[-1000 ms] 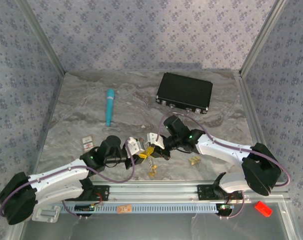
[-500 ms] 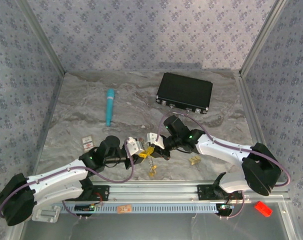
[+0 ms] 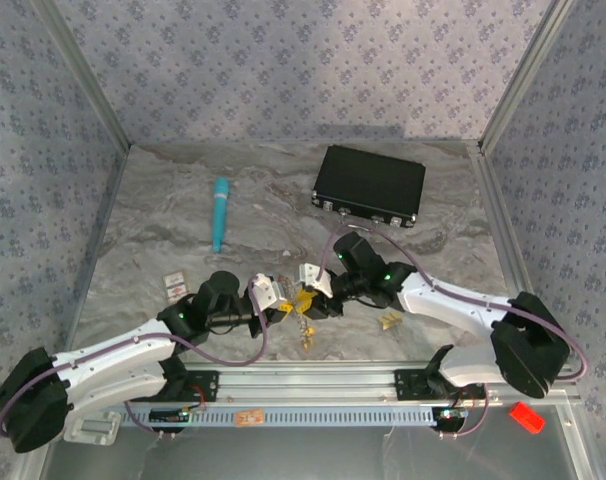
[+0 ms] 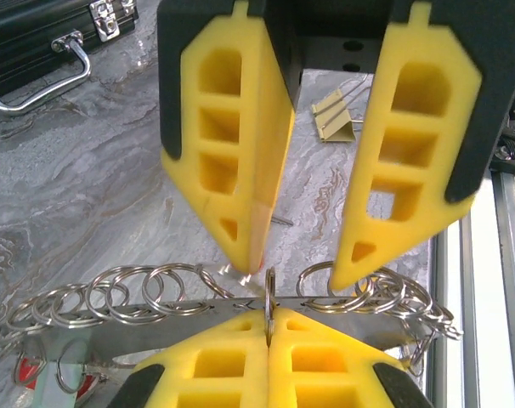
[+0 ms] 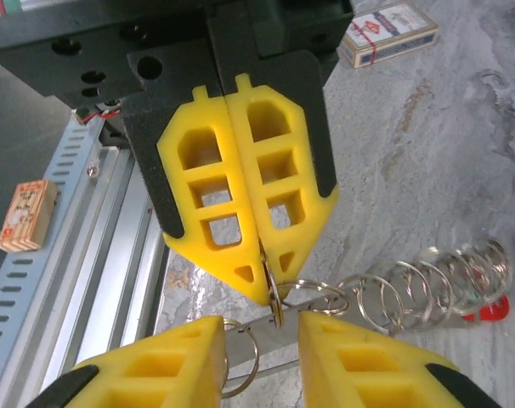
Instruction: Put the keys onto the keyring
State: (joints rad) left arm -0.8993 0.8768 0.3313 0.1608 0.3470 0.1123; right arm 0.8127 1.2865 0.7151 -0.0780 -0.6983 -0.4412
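Yellow fingers of the left gripper (image 4: 268,321) pinch a thin metal ring (image 4: 268,293); the fingers of the right gripper (image 4: 298,262) stand spread around it.

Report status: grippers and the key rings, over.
Left gripper shut on one small ring. Right gripper open, jaws flanking that ring. Other rings bunched along a metal strip. Binder clip lies apart.

Grey marbled tabletop (image 3: 183,270) enclosed by three walls (image 3: 303,70) papered in a pale blue-grey floral pattern, with silver metal posts (image 3: 88,85) at the back corners. Soft, even light.
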